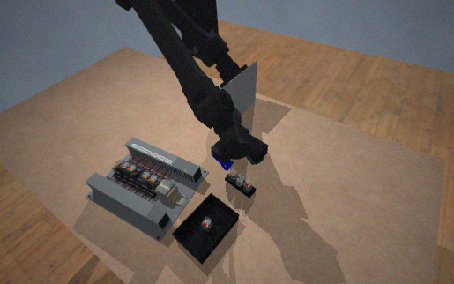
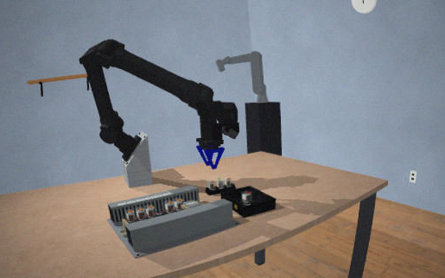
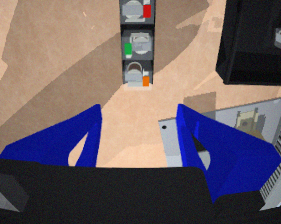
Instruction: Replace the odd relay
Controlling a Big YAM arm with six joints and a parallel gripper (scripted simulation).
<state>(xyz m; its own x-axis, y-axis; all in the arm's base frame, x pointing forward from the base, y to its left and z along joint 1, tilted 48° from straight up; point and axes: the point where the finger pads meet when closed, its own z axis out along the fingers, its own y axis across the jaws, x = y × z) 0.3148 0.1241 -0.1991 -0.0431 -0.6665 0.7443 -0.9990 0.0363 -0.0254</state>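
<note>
My gripper (image 1: pixel 227 166) (image 2: pixel 211 165) (image 3: pixel 139 111) is open and empty, above and beside the orange end of the spare holder (image 1: pixel 240 189) (image 3: pixel 152 63). The holder bears an orange-button spare (image 2: pixel 211 185) (image 3: pixel 135 75), a green-button spare (image 2: pixel 219 184) (image 3: pixel 140 44) and a red-button spare (image 1: pixel 248 186) (image 3: pixel 133 10). In the wrist view the orange and red buttons are on the right, the green on the left. A red-button relay (image 1: pixel 206 222) (image 2: pixel 246 198) is in the black tray (image 1: pixel 221 229) (image 2: pixel 256 210). The row's relays (image 2: pixel 141 213) show orange buttons, with a gap between the third and fourth.
Grey wire ducts (image 1: pixel 126 213) (image 2: pixel 178 223) flank the row of relays on both sides, rising above the base plate. A beige module (image 1: pixel 167 189) stands at the row's end nearest the tray. The tray lies beside the panel and the spare holder.
</note>
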